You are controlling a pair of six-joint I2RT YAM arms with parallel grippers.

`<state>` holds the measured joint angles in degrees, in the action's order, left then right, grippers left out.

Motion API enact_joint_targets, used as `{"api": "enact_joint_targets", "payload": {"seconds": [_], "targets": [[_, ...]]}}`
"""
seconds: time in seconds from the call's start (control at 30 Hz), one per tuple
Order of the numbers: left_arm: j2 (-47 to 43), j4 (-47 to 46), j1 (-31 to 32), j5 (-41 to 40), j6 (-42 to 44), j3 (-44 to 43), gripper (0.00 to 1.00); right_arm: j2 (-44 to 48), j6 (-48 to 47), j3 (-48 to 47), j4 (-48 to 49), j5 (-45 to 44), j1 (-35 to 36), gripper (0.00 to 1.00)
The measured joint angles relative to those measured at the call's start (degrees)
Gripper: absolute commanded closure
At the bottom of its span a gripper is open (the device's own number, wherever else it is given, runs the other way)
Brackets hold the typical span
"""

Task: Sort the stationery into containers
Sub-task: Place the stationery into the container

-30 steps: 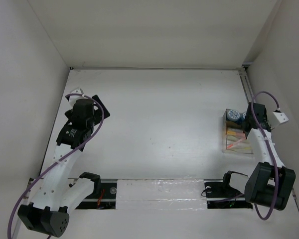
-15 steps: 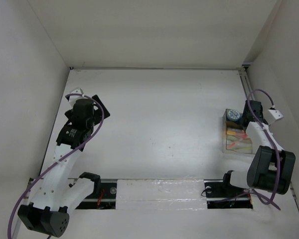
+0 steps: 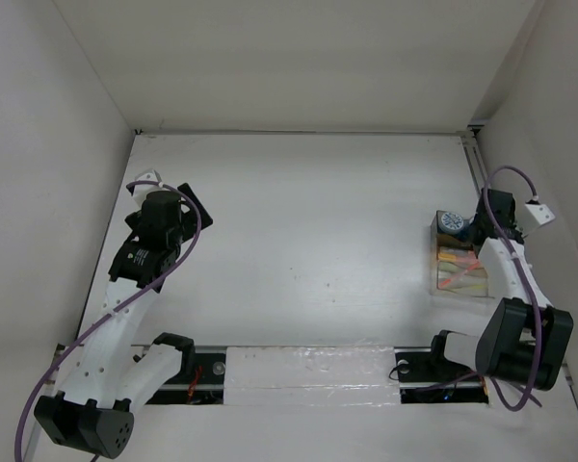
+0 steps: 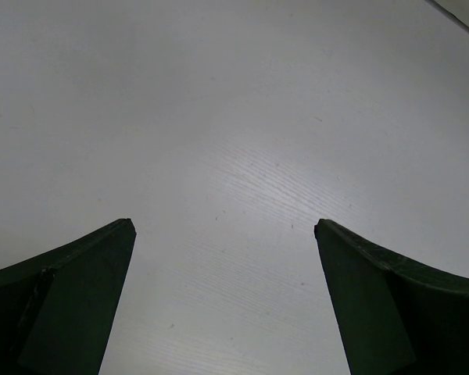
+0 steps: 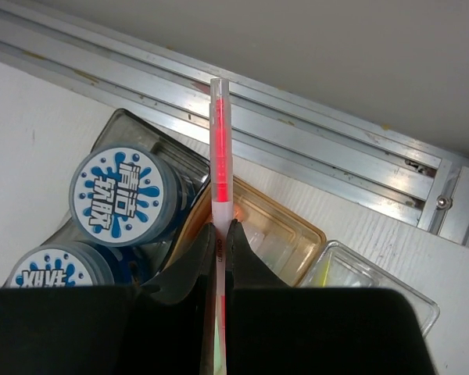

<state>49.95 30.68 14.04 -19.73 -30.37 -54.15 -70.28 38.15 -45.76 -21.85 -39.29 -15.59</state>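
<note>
The left gripper (image 4: 223, 226) hangs with its jaws spread wide and nothing between them, over bare white table (image 4: 234, 117) on the left side of the workspace, well apart from the tray. Far to the right, the clear compartmented tray (image 3: 435, 274) sits near the table's right edge, beside an aluminium rail (image 5: 320, 148). Its far compartment holds the two blue-and-white rolls (image 5: 116, 195) side by side; the nearer compartments hold orange, yellow and green markers (image 3: 455, 258) and red-pink pens (image 3: 458, 280). The right gripper (image 5: 220, 234) is over the tray, jaws pinched tight on one thin pen (image 5: 218, 148), which sticks out past the fingertips towards the rail, just beside the rolls
</note>
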Motion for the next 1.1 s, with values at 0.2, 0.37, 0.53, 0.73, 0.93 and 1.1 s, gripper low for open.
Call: {"api": "enact_joint_targets", "payload": {"seconds": [0.2, 0.37, 0.53, 0.73, 0.93, 1.1], "targets": [[0.0, 0.0, 0.0, 0.0, 0.0, 0.0, 0.0, -3.3, -0.3, 0.0, 0.1, 0.2, 0.3, 1.0], [-0.3, 0.0, 0.0, 0.0, 0.0, 0.0, 0.0, -5.5, -0.2, 0.0, -0.1, 0.3, 0.6, 1.0], [-0.5, 0.0, 0.0, 0.0, 0.0, 0.0, 0.0, -5.7, 0.5, 0.0, -0.7, -0.3, 1.0, 1.0], [-0.5, 0.0, 0.0, 0.0, 0.0, 0.0, 0.0, -4.2, 1.1, 0.6, -0.9, -0.8, 1.0, 1.0], [-0.5, 0.0, 0.0, 0.0, 0.0, 0.0, 0.0, -3.0, 1.6, 1.7, -1.8, -1.1, 1.0, 1.0], [-0.8, 0.0, 0.0, 0.0, 0.0, 0.0, 0.0, -3.0, 2.2, 2.4, -2.6, -1.2, 0.9, 1.0]]}}
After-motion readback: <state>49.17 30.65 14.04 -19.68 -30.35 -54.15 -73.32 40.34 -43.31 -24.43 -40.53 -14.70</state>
